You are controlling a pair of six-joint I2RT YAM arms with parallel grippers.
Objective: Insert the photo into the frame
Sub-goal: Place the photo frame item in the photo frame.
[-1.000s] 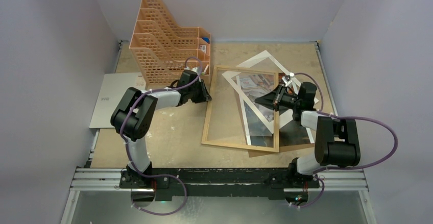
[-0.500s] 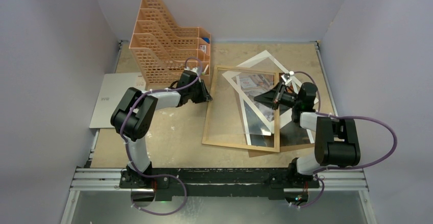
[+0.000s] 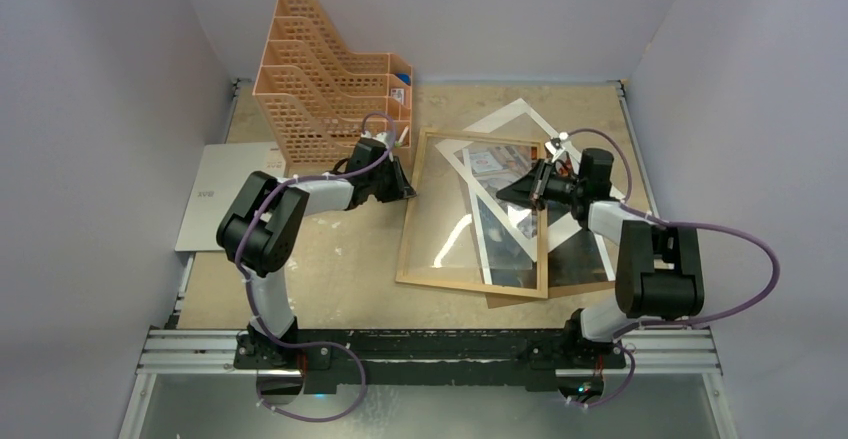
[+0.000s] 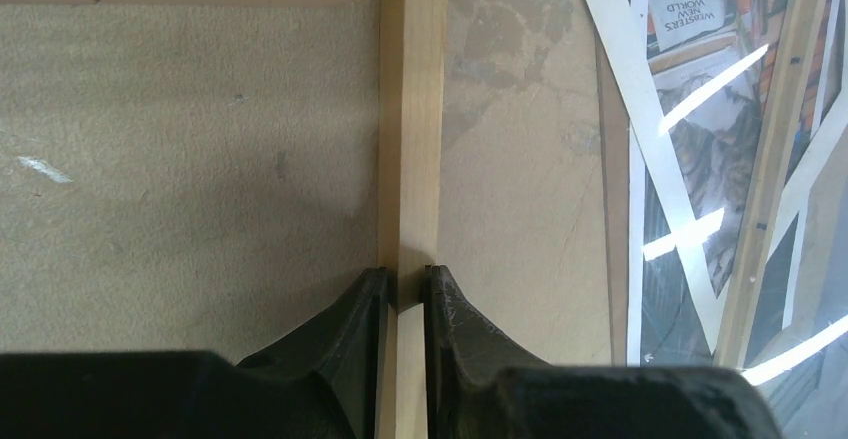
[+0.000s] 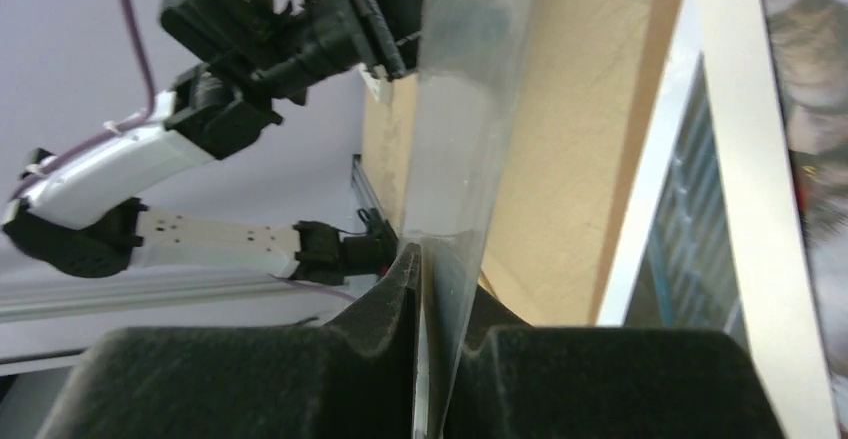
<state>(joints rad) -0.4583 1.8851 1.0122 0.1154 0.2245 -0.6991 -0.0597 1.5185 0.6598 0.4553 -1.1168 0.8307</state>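
The light-wood frame (image 3: 470, 284) lies mid-table. My left gripper (image 3: 405, 189) is shut on its left rail (image 4: 412, 109), one finger on each side (image 4: 406, 279). The photo (image 3: 500, 119), white-bordered with a cat and books, lies slantwise under the frame and shows through it (image 4: 690, 159). My right gripper (image 3: 503, 195) reaches in over the frame's right rail and is shut on the edge of the clear pane (image 5: 460, 109), which stands tilted up between its fingers (image 5: 428, 259). The photo's white border (image 5: 740, 159) runs beside it.
An orange lattice organizer (image 3: 330, 69) stands at the back left, just behind my left gripper. A pale sheet (image 3: 225, 189) lies at the table's left edge. A dark board with a brown rim (image 3: 585, 259) sticks out under the frame's near right corner.
My right gripper has shifted slightly toward the back and left with the pane, and the glare on the pane has moved. The left gripper has stayed put on the rail.
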